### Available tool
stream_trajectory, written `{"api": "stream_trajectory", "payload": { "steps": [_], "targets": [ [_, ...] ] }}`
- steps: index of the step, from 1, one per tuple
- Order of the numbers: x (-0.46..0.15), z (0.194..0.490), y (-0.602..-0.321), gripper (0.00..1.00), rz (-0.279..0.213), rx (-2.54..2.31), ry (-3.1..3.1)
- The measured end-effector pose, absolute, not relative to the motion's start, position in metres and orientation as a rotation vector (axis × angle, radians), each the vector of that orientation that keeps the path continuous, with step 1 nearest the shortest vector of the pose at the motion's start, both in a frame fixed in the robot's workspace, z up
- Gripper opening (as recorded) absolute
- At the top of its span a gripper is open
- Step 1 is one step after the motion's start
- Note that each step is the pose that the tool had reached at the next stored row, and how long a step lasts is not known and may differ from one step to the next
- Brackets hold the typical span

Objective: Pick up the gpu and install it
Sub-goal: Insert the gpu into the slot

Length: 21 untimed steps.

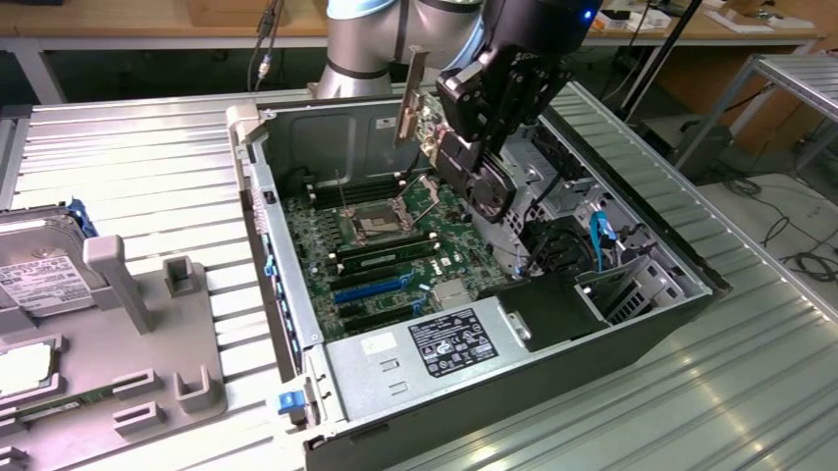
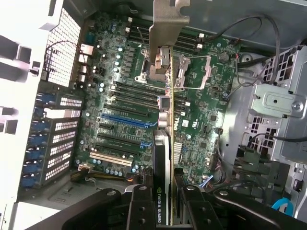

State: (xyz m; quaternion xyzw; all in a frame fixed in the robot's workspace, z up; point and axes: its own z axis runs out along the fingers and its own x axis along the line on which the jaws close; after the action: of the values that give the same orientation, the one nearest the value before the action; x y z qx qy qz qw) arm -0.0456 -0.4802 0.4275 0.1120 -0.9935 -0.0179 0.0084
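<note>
The gpu (image 2: 166, 120), a thin dark card seen edge-on with a silvery metal bracket (image 2: 165, 24) at one end, hangs in the air over the motherboard (image 2: 201, 120) of the open computer case (image 1: 294, 294). My gripper (image 2: 163, 203) is shut on the card's other end, one black finger (image 2: 139, 206) on each side. In the exterior view the gpu (image 1: 416, 98) stands upright above the case near its back wall, with my gripper (image 1: 452, 147) right beside it. The blue expansion slot (image 2: 127, 120) lies below and to the side of the card, with nothing in it.
A silver hard drive (image 1: 39, 275) and a green memory stick (image 1: 59, 400) lie on the grey fixture tray (image 1: 157, 334) at the exterior view's left. Inside the case sit the power supply (image 1: 445, 343), a metal drive cage (image 2: 273, 110) and loose cables (image 1: 600, 240).
</note>
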Motion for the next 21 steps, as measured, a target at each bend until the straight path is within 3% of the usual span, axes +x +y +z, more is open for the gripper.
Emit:
{"api": "stream_trajectory", "payload": {
  "steps": [21],
  "targets": [
    [-0.0456, 0.4275, -0.4802, 0.27, -0.053, 0.648, -3.053]
  ]
}}
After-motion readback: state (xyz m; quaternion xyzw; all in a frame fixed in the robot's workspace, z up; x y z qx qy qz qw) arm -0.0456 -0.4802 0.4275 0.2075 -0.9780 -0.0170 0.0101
